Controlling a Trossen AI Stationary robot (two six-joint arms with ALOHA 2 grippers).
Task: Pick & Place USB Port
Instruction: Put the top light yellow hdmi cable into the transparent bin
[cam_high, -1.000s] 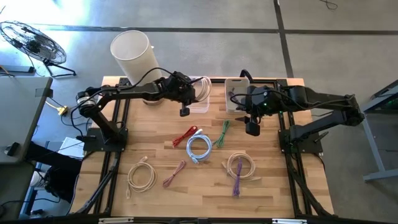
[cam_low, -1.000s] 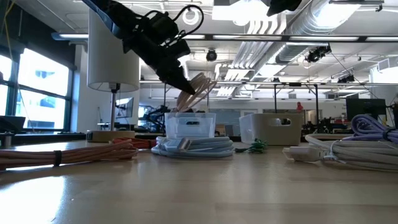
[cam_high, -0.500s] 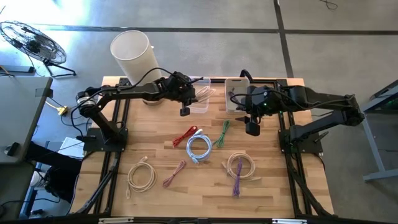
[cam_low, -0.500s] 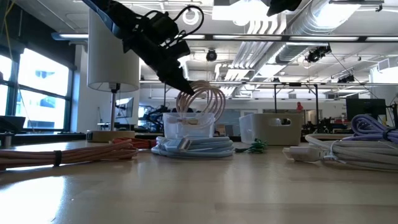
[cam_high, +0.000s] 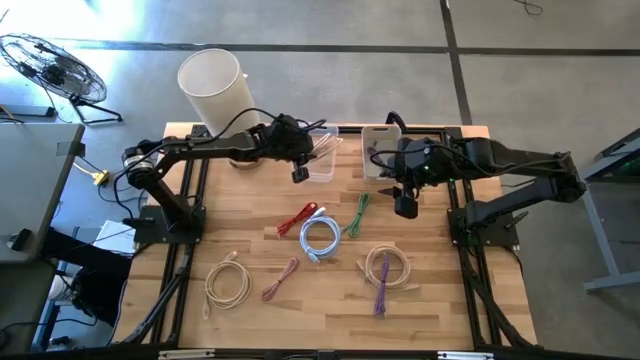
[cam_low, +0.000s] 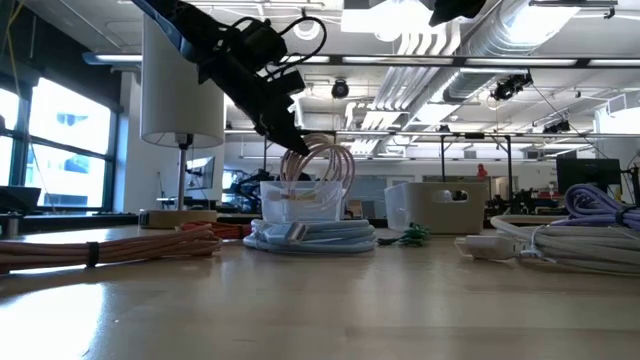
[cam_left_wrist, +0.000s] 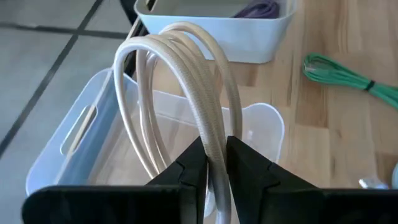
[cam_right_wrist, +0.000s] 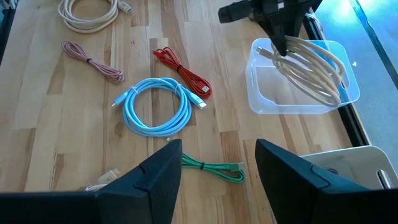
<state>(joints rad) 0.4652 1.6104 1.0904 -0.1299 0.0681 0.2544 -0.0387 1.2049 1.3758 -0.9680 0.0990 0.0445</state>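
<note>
A beige coiled cable (cam_left_wrist: 186, 93) is gripped by my left gripper (cam_left_wrist: 216, 177) above a clear plastic bin (cam_left_wrist: 74, 143) near the table's far edge. The coil's loops (cam_low: 322, 163) stand upright, and its lower part is inside the bin (cam_low: 300, 208). In the high view my left gripper (cam_high: 306, 152) is at the bin's left rim. My right gripper (cam_right_wrist: 217, 180) is open and hovers over bare wood in front of a white bin (cam_high: 380, 150), touching nothing. My left gripper pinches several strands of the beige coil (cam_left_wrist: 214, 146) between its two fingers (cam_left_wrist: 194, 167). It comes from above, slanting toward the table's right. The coil stands upright, its loops (cam_right_wrist: 314, 68) arching past the fingertips and its lower part down inside the clear bin.
Loose cables lie on the table's middle and near part: red (cam_high: 300, 217), light blue (cam_high: 320, 238), green (cam_high: 356, 215), pink (cam_high: 281, 279), a beige coil (cam_high: 227, 284) and a beige coil with a purple cable (cam_high: 385, 270). The white bin holds a purple cable (cam_left_wrist: 258, 9). A white cylinder (cam_high: 215, 85) stands at the far left.
The beige coil, held tilted and edge-on above the clear bin a second ago, has swung upright and sunk so that its lower part is now inside the bin. My left gripper opened slightly but kept hold of it and shifted slightly toward the far edge.
</note>
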